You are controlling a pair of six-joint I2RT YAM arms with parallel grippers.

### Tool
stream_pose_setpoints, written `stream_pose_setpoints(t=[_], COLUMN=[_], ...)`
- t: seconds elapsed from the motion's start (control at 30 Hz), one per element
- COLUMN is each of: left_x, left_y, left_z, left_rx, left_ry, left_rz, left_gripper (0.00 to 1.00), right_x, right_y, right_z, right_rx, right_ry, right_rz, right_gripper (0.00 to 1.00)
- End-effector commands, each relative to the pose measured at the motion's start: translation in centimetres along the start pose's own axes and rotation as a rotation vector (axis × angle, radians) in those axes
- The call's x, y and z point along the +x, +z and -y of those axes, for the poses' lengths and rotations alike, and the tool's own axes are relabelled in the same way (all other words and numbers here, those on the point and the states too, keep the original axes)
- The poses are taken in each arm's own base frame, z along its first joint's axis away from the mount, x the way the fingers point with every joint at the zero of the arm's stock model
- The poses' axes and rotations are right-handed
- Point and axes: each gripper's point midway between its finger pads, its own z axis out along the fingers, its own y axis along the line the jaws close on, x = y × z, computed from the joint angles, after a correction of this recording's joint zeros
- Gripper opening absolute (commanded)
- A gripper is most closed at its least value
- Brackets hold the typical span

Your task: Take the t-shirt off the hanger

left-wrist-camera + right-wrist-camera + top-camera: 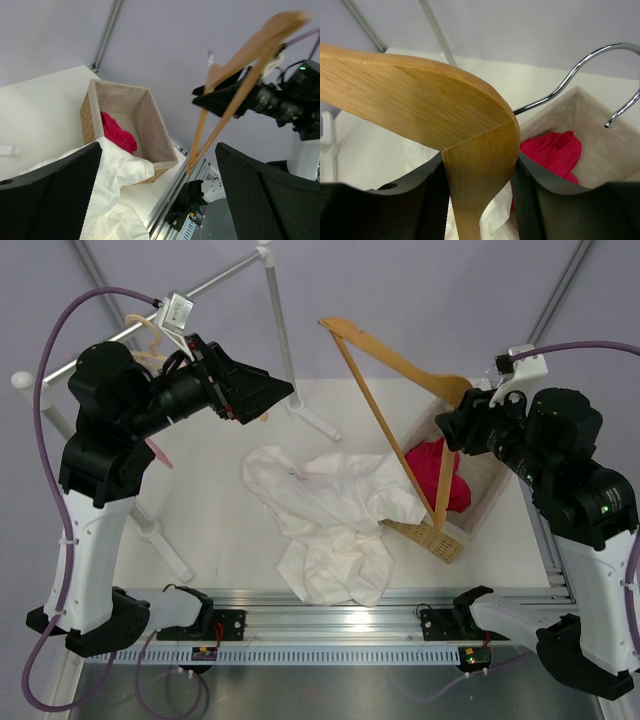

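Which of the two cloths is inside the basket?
The red cloth, bunched inside the woven basket; the white t-shirt lies crumpled mostly on the table beside it.

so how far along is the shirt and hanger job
Looks done: the t-shirt lies crumpled on the table, fully off the hanger. In hand: the right claw is shut on the bare hanger, held up near the basket. The left claw is open and empty. Left: at most, putting the hanger down.
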Motion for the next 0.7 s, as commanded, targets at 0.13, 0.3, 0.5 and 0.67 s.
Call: stream_pose_setpoints(t=[0.13,0.3,0.5,0.67], left_x=[-3.6,-3.1,-2.8,1.4], left_y=[-1.7,-2.1,1.5,5.4], left_z=[2.5,1.2,0.0,-2.7], left_rx=[0.026,-0.040,0.024,0.081], left_ry=[0.156,0.198,0.248,0.070], left_rz=[0.120,0.103,0.009,-0.190], left_gripper=[0.99,0.99,0.99,0.96], right_x=[6.4,7.6,9.9,10.0], right_y=[1.5,1.4,2.1,2.4], right_z=[0.9,-0.2,-0.9,-1.4], right_rx=[0.027,-0.063,-0.129,-0.164], right_ry=[-0.054,-0.086,-0.123,-0.133], right_rz=[-0.295,-0.282,-0.364,-0.347], right_gripper=[0.00,0.00,0.00,0.00])
